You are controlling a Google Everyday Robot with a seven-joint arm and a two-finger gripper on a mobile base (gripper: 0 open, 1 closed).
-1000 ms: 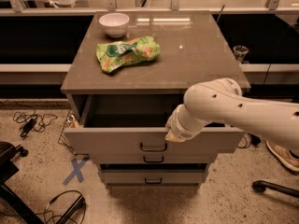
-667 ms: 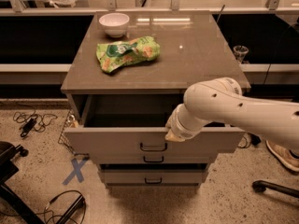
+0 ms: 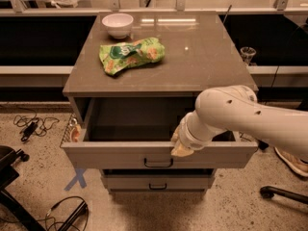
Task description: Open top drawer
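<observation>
The top drawer [image 3: 120, 155] of the grey-brown cabinet stands pulled out toward me, its deep plain interior showing and its dark bar handle [image 3: 159, 163] at the middle of the front. My white arm reaches in from the right. The gripper [image 3: 181, 147] sits at the drawer's front rim, just above and right of the handle, mostly hidden behind the wrist. A second, narrower drawer [image 3: 158, 182] below is closed.
On the cabinet top [image 3: 202, 57] lie a green snack bag [image 3: 131, 55] and a white bowl [image 3: 118, 24]. Cables [image 3: 31, 125] and a blue floor cross [image 3: 77, 179] lie at the left. A chair base [image 3: 284, 192] is at the right.
</observation>
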